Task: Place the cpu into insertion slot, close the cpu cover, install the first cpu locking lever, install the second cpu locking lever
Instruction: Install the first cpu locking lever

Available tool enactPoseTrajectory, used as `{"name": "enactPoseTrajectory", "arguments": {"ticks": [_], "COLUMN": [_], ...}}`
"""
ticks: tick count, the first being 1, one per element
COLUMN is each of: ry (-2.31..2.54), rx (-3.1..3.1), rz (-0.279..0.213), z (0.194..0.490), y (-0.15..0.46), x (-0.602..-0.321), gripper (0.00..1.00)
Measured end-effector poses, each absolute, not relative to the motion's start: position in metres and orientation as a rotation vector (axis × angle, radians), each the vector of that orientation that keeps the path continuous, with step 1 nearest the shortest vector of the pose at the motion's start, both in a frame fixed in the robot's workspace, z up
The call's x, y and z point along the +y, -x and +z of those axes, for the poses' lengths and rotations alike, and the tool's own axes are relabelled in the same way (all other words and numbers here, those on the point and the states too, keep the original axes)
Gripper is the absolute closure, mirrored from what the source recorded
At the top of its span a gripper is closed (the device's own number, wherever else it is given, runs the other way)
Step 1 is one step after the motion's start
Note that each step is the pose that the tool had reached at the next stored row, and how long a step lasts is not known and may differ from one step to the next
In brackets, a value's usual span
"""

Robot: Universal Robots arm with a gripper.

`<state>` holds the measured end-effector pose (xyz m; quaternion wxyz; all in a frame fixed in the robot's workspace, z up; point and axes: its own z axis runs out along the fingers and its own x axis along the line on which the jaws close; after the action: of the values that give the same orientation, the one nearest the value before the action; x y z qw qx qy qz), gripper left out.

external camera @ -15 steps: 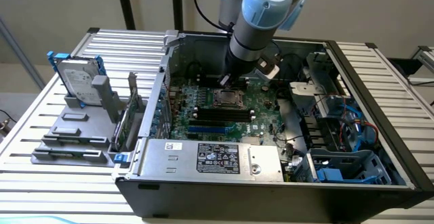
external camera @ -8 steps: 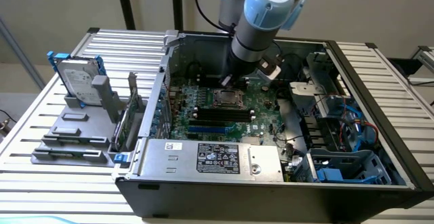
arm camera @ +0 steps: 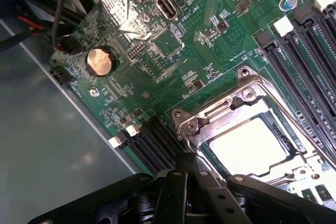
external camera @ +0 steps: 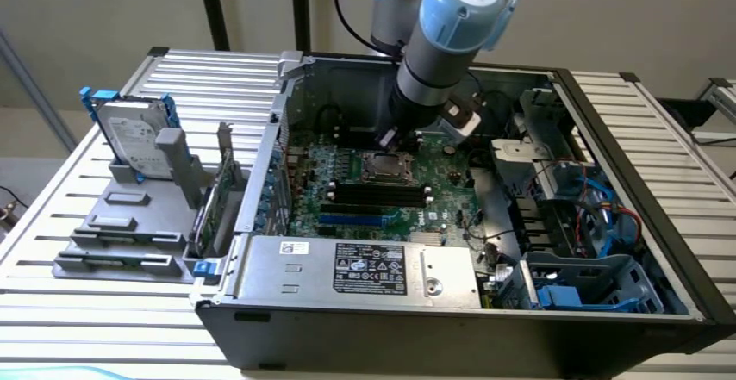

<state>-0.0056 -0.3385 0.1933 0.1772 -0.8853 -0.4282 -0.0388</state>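
Note:
The cpu (arm camera: 249, 148) lies in the insertion slot (external camera: 383, 170), its pale silvery face showing through the window of the cpu cover (arm camera: 210, 116). The cover lies flat over it. A thin metal locking lever (arm camera: 296, 116) runs along the socket's edge beside the memory slots. In the wrist view my gripper (arm camera: 184, 163) hangs just off the socket's corner, its black fingers (arm camera: 178, 182) pressed together with nothing seen between them. In the exterior view the arm reaches down into the open case, and the gripper (external camera: 389, 143) is at the socket's far edge.
Long black memory slots (arm camera: 304, 61) flank the socket. A coin battery (arm camera: 98, 61) sits near the grey case wall (arm camera: 42, 145). A labelled silver box (external camera: 357, 268) spans the case front, and a blue drive cage (external camera: 587, 285) is at the exterior view's right. A hard drive (external camera: 133, 139) stands outside.

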Motion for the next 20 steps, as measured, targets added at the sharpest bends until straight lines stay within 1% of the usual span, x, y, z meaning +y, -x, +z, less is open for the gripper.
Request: {"name": "enactPoseTrajectory", "arguments": {"ticks": [20], "ry": [2.451], "rx": [-1.246], "rz": [-0.118], "z": [0.1901], "y": [0.0037], "x": [-0.3447], "gripper": [0.89]}}
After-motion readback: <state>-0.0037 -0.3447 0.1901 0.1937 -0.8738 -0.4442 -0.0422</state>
